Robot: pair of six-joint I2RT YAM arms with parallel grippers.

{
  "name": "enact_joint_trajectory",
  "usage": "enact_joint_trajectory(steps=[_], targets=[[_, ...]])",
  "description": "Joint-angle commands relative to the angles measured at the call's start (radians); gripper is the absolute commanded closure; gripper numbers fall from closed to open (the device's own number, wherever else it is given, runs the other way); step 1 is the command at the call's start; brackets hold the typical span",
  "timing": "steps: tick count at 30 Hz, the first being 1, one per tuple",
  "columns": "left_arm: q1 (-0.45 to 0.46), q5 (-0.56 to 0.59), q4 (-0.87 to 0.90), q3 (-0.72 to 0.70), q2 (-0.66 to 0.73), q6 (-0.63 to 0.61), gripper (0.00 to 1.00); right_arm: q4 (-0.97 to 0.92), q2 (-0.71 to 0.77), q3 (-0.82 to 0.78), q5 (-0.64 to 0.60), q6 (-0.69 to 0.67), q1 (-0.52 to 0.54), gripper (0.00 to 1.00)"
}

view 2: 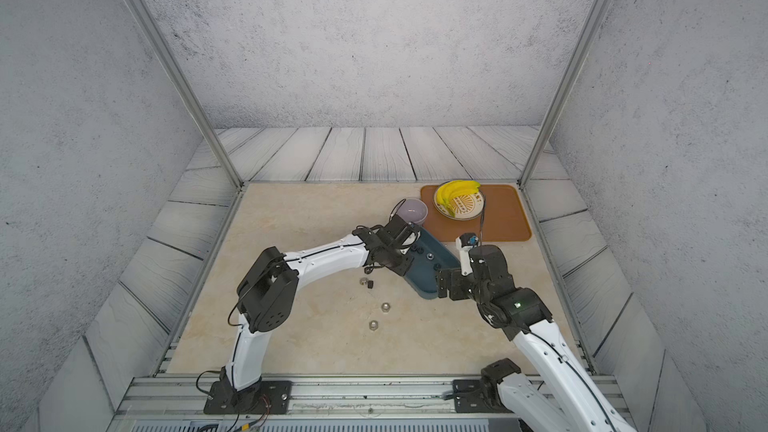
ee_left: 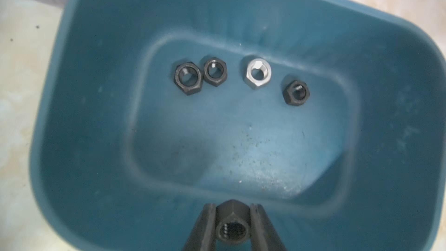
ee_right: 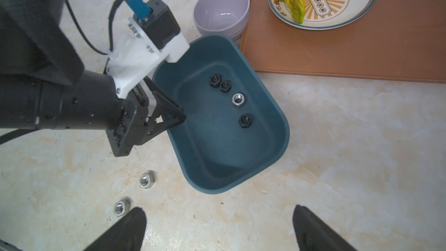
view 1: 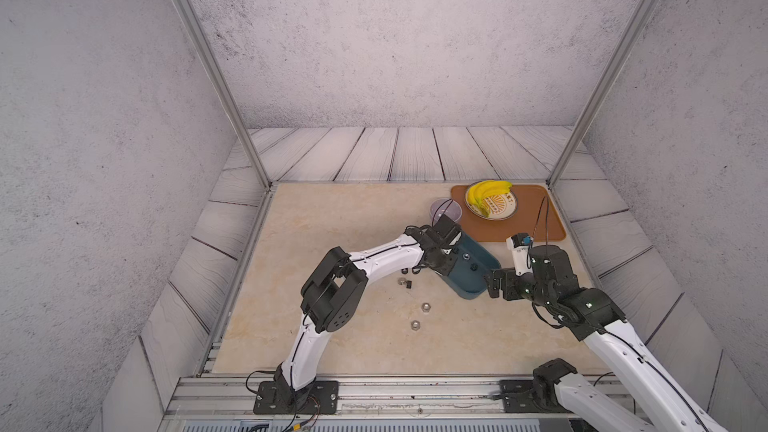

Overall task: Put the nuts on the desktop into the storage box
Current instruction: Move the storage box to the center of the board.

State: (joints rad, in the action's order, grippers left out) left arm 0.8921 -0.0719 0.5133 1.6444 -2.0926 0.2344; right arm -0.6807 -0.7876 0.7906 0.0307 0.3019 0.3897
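The beige counter (view 1: 324, 218) carries the teal box (ee_right: 217, 150), with four nuts (ee_left: 258, 73) lying inside it. The left gripper (ee_left: 233, 207) hangs above one side wall of the box, clenched on a black nut (ee_left: 231, 231). The right gripper (ee_right: 218, 210) gapes empty just beside the box's end. Let go here, the black nut may strike the sloping wall, roll on edge or bounce out. A careless right arm could nudge the box or scatter the silver nuts (ee_right: 146, 180) loose on the counter nearby.
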Motion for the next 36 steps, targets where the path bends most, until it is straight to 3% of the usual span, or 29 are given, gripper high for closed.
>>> enact_joint_trajectory(steps=[1, 25, 36], targets=[[-0.007, 0.012, 0.063, -0.023, 0.023, -0.028, 0.78, -0.018, 0.001, 0.004, 0.002, -0.007, 0.000, 0.01], [-0.007, -0.037, 0.123, -0.148, 0.114, -0.009, 0.79, -0.029, 0.006, 0.006, 0.002, -0.005, 0.000, 0.01], [-0.007, -0.008, 0.126, 0.011, 0.014, -0.030, 0.79, -0.038, -0.006, 0.012, 0.096, -0.038, 0.001, 0.01]])
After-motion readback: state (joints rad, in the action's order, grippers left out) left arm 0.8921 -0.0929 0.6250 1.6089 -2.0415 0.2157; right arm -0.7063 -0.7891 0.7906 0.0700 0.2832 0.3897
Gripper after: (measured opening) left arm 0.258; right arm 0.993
